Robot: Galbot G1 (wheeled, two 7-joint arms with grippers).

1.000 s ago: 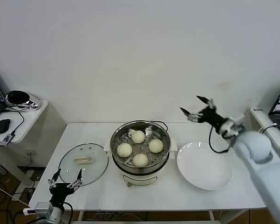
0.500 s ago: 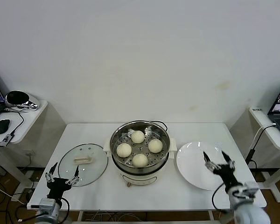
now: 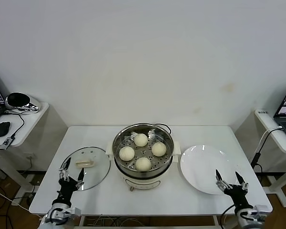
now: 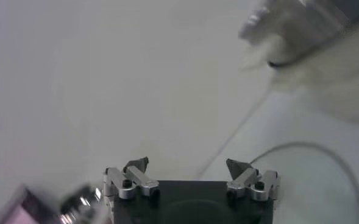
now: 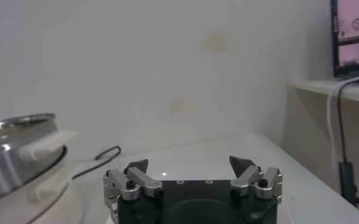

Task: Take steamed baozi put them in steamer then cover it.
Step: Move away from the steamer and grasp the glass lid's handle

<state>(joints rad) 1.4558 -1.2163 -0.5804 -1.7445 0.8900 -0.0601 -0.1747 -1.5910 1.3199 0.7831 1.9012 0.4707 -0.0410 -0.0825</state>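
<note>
The steamer (image 3: 168, 143) stands in the middle of the table on its cream base, uncovered, and several baozi (image 3: 141, 140) lie on its perforated tray. The cover (image 3: 97, 172), a glass lid with a cream handle, lies flat on the table left of the steamer. My left gripper (image 3: 72, 172) hovers open and empty over the lid's near edge; its wrist view shows its spread jaws (image 4: 187, 165) mostly against the pale wall. My right gripper (image 3: 228, 177) is open and empty at the near edge of the white plate (image 3: 200, 164). The right wrist view shows its jaws (image 5: 190, 163) with the steamer (image 5: 14, 152) off to one side.
A black cable (image 3: 164, 127) runs behind the steamer. A side table (image 3: 31, 119) to the left holds a mouse and a shiny device. On the right, a shelf (image 3: 276, 133) carries a laptop (image 5: 353, 36) with a cord hanging down.
The right arm has swung down from high behind the plate to low at the table's front right. The left gripper has edged toward the lid. Both stay open.
</note>
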